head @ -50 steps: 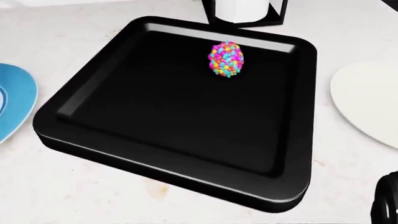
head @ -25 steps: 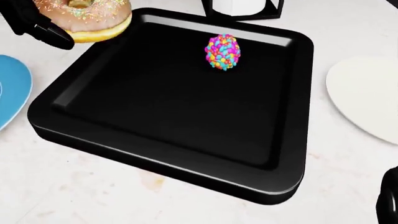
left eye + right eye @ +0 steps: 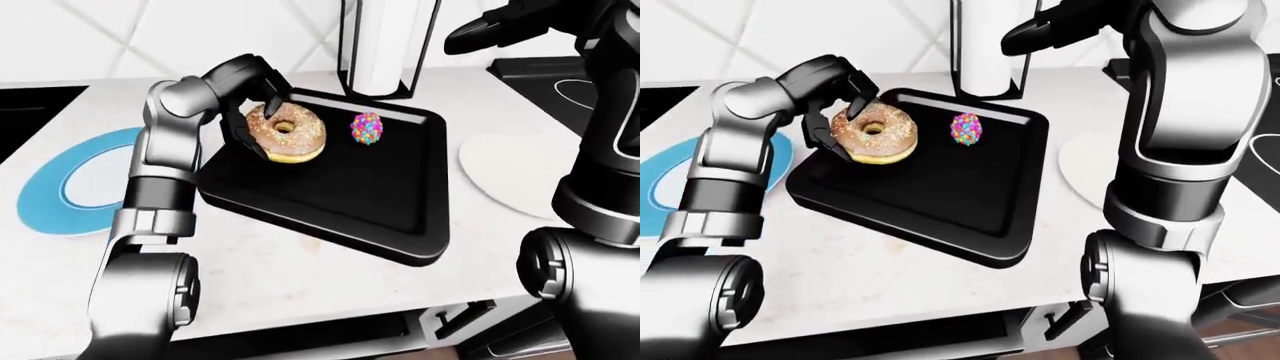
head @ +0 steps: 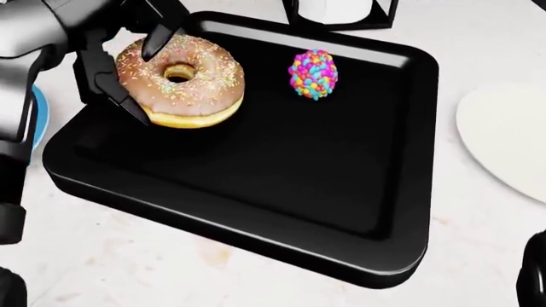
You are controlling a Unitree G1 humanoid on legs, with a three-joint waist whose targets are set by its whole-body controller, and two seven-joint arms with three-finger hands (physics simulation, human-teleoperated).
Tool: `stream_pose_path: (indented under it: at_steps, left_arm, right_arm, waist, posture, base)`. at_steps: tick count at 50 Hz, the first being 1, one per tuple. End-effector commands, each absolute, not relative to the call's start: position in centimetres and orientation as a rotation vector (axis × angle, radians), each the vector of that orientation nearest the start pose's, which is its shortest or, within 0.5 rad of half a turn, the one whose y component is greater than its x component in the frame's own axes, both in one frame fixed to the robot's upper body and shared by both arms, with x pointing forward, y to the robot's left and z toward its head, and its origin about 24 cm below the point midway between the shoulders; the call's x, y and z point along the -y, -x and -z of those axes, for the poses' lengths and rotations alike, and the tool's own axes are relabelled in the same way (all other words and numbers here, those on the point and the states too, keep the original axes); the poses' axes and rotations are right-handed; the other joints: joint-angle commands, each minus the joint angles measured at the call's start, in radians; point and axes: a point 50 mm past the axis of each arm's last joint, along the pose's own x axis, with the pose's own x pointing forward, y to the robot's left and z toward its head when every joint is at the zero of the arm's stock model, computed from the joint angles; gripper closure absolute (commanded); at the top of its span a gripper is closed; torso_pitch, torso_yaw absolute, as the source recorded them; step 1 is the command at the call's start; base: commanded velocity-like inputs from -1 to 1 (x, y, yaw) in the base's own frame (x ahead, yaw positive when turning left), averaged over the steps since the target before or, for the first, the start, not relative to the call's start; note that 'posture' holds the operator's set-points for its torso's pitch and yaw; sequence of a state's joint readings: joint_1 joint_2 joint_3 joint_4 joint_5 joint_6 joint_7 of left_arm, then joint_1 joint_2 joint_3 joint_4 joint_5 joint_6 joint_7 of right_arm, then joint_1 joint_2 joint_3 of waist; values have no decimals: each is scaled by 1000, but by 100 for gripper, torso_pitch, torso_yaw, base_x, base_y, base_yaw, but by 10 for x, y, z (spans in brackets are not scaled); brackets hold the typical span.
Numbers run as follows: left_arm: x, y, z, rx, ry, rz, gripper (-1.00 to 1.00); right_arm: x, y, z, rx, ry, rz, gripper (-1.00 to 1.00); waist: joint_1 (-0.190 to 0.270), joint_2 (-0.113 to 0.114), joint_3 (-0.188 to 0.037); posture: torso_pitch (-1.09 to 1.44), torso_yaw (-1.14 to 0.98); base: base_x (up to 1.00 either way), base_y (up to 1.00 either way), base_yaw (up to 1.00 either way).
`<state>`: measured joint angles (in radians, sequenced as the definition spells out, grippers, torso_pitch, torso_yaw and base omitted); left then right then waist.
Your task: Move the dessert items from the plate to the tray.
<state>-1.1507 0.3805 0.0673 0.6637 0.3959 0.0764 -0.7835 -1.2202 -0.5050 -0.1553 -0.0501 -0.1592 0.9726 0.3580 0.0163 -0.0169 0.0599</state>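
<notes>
A black tray (image 4: 256, 246) lies on the pale counter. A frosted, sprinkled doughnut (image 4: 179, 80) is held by my left hand (image 4: 136, 71), whose fingers close round its left side, over the tray's upper left part. Whether the doughnut touches the tray floor I cannot tell. A small egg-shaped sweet covered in coloured candies (image 4: 313, 75) stands on the tray near its top edge, right of the doughnut. The blue plate (image 3: 60, 187) lies left of the tray and shows nothing on it. My right hand (image 3: 490, 30) is raised high at the right, fingers spread, holding nothing.
A paper towel holder (image 3: 385, 45) stands just beyond the tray's top edge. A white plate (image 4: 512, 141) lies right of the tray. A black stove (image 3: 560, 82) sits at the far right in the left-eye view. The counter edge runs along the bottom.
My left hand has carried the doughnut from the upper left corner of the head view rightward and down over the tray. The candy sweet has stayed put; the camera shifted slightly.
</notes>
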Motion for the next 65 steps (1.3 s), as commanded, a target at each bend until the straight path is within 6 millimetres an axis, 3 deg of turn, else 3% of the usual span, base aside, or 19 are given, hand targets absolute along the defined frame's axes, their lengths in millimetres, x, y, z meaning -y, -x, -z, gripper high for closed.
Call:
stream_pose_path:
  at_steps: [1, 10, 12, 13, 14, 15, 16, 18, 19, 27, 34, 39, 43, 51, 55, 65]
  left_arm:
    - [-150, -394, -294, 258, -799, 538, 100]
    - [-132, -396, -287, 270, -801, 593, 100]
    - [-130, -396, -287, 267, -805, 600, 92]
    - [-130, -396, -286, 260, -798, 607, 78]
    - [-129, -396, -285, 257, -805, 610, 50]
    - [-129, -396, -286, 257, -804, 612, 45]
    - [-129, -396, -287, 253, -808, 610, -6]
    - [-129, -397, -287, 247, -809, 605, -89]
    - [-129, -398, -287, 242, -811, 601, -100]
    - [-129, -398, -277, 206, -824, 622, -100]
    - [-135, -398, -287, 223, -828, 590, -100]
    - [-149, -395, -336, 320, -755, 420, -100]
    - [-165, -391, -364, 388, -694, 264, -100]
    - [-222, -347, -401, 448, -623, -27, -100]
    - [-244, -322, -404, 465, -598, -127, -100]
    - [-267, -288, -406, 445, -582, -299, -100]
  right_arm:
    - [199, -311, -393, 379, 378, 45, -100]
    - [200, -310, -393, 380, 378, 48, -100]
    - [199, -311, -392, 379, 378, 45, -100]
    - [199, -311, -393, 379, 377, 44, -100]
    - [199, -311, -393, 380, 378, 45, -100]
    - [199, -311, -393, 380, 376, 44, -100]
    - [199, -311, -394, 381, 376, 44, -100]
    - [199, -311, -393, 380, 376, 45, -100]
    - [200, -311, -393, 380, 378, 46, -100]
    - [200, -308, -398, 386, 378, 47, -100]
    - [200, -308, -397, 386, 377, 46, -100]
    - [202, -307, -400, 397, 365, 65, -100]
    - [205, -307, -403, 410, 348, 83, -100]
    - [220, -306, -408, 414, 331, 131, -100]
    - [229, -303, -404, 413, 325, 161, -100]
    - [253, -289, -409, 402, 348, 242, -100]
  waist:
    - [0, 0, -35]
    - [2, -4, -36]
    - [2, -4, -35]
    - [2, -4, -35]
    - [2, -5, -35]
    - [2, -5, -35]
    - [2, -5, -35]
    - [2, -5, -34]
    - [3, -5, -34]
    - [4, -6, -34]
    - [3, -7, -34]
    - [2, -7, -34]
    - [-1, -6, -30]
    - [-9, 11, -24]
    - [-13, 17, -21]
    - [-10, 18, -16]
  posture:
    - [0, 0]
    - [0, 0]
    - [0, 0]
    - [0, 0]
    - [0, 0]
    - [0, 0]
    - [0, 0]
    - [0, 0]
    - [0, 0]
    - [0, 0]
    - [0, 0]
    - [0, 0]
    - [0, 0]
    - [0, 0]
    - [0, 0]
    - [0, 0]
  base:
    - [0, 0, 0]
    - [0, 0, 0]
    - [0, 0, 0]
    - [0, 0, 0]
    - [0, 0, 0]
    - [0, 0, 0]
    - [0, 0, 0]
    - [0, 0, 0]
    - [0, 0, 0]
    - [0, 0, 0]
    - [0, 0, 0]
    - [0, 0, 0]
    - [0, 0, 0]
    - [0, 0, 0]
    - [0, 0, 0]
    - [0, 0, 0]
